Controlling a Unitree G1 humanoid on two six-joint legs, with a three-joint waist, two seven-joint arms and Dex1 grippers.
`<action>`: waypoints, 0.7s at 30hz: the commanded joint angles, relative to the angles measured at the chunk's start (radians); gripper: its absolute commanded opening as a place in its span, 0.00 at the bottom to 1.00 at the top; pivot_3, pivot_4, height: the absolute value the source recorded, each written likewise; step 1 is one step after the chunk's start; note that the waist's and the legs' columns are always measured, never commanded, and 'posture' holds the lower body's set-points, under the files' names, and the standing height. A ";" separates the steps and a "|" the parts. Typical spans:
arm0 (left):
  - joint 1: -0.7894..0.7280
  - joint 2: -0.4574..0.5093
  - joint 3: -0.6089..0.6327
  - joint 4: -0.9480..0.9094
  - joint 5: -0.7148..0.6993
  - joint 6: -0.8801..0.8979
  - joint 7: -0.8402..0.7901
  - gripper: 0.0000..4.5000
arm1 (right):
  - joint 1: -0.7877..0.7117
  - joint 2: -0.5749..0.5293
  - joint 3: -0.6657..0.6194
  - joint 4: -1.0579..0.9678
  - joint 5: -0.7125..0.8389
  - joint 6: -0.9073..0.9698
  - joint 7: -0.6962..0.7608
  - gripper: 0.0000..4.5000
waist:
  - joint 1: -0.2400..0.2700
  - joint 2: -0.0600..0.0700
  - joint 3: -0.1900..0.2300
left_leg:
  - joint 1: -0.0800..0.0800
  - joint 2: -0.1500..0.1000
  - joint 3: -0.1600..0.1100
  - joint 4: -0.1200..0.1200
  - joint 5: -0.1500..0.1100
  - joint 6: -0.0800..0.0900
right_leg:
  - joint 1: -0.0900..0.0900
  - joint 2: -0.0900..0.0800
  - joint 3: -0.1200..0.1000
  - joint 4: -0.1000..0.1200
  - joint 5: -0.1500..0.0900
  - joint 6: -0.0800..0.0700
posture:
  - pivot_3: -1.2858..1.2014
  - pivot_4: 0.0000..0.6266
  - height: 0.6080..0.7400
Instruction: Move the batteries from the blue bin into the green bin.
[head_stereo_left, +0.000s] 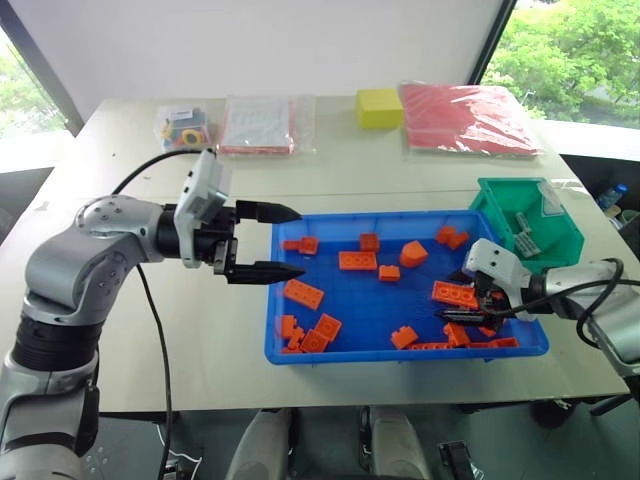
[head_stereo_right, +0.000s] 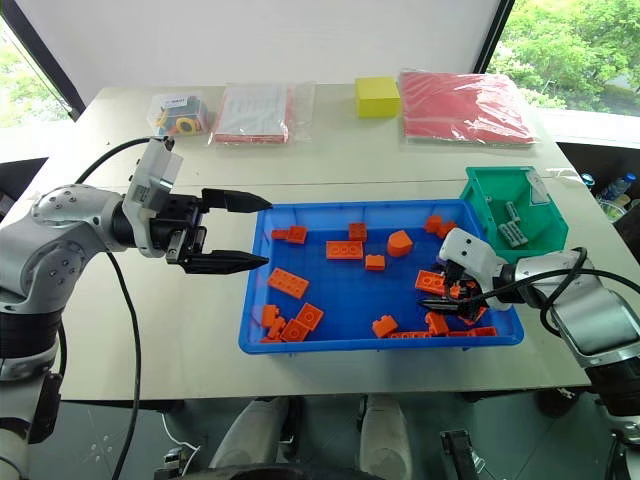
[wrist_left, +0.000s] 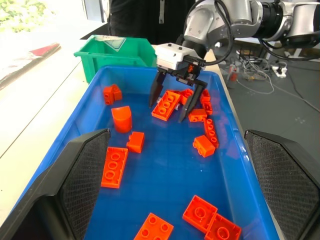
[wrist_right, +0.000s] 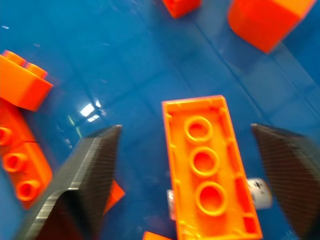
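A battery (wrist_right: 260, 192) lies mostly hidden under an upturned orange brick (wrist_right: 210, 167) in the blue bin (wrist_right: 125, 60); only its white end shows. Grey items in the green bin (head_stereo_right: 490, 215) are too small to identify.

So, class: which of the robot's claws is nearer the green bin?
The right claw. It hangs open over orange bricks at the blue tray's end beside the green bin; the left claw, also open, hovers at the tray's far end.
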 joint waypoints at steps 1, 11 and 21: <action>-0.013 0.010 0.025 -0.020 -0.008 -0.013 -0.001 1.00 | -0.016 0.009 -0.015 -0.018 -0.007 -0.008 -0.006 0.49 | 0.000 0.000 0.000 | 0.000 0.000 0.000 0.000 0.000 0.000 | 0.000 0.000 0.000 0.000 0.000 0.000 | 0.52 0.24 0.64; -0.030 -0.001 0.014 -0.003 0.000 -0.024 -0.008 1.00 | -0.208 0.232 -0.017 -0.216 0.126 0.239 -0.159 0.27 | -0.003 0.000 0.000 | 0.001 0.001 -0.001 0.000 0.000 0.000 | 0.000 0.001 0.000 0.001 0.000 0.000 | 0.52 0.24 0.64; -0.030 0.004 0.020 -0.002 0.001 -0.031 -0.009 1.00 | -0.239 0.297 0.007 -0.281 0.108 0.435 -0.322 0.93 | 0.020 -0.001 0.000 | 0.001 -0.001 -0.001 0.000 0.000 0.000 | 0.000 0.000 0.000 0.001 0.000 0.000 | 0.52 0.24 0.64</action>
